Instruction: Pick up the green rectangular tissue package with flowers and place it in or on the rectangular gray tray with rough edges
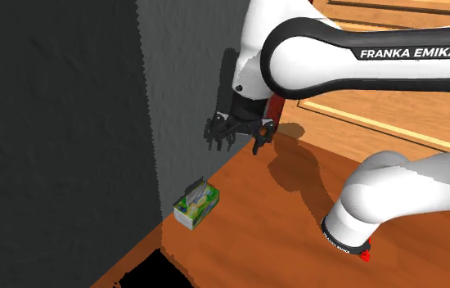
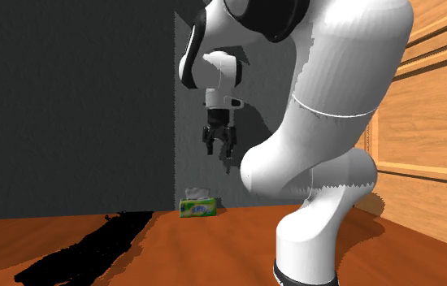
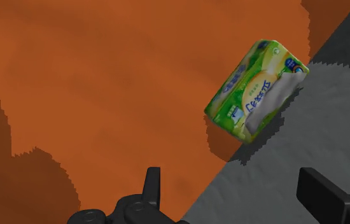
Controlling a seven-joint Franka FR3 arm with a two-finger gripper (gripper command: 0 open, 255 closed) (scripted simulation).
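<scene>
The green tissue package lies on the brown wooden surface right against a dark grey wall. It is green and yellow with white panels and blue lettering. In the second exterior view the package sits at the foot of the wall. My black gripper hangs in the air well above the package and a little to the shoulder view's right of it, open and empty. In the wrist view the fingers stand wide apart, with the package ahead of them and off toward the right finger.
The dark grey wall stands close behind the gripper and the package. A black area cuts into the surface near the shoulder view's lower left edge. Light wooden panelling rises at the right. My own white arm looms large in the second exterior view.
</scene>
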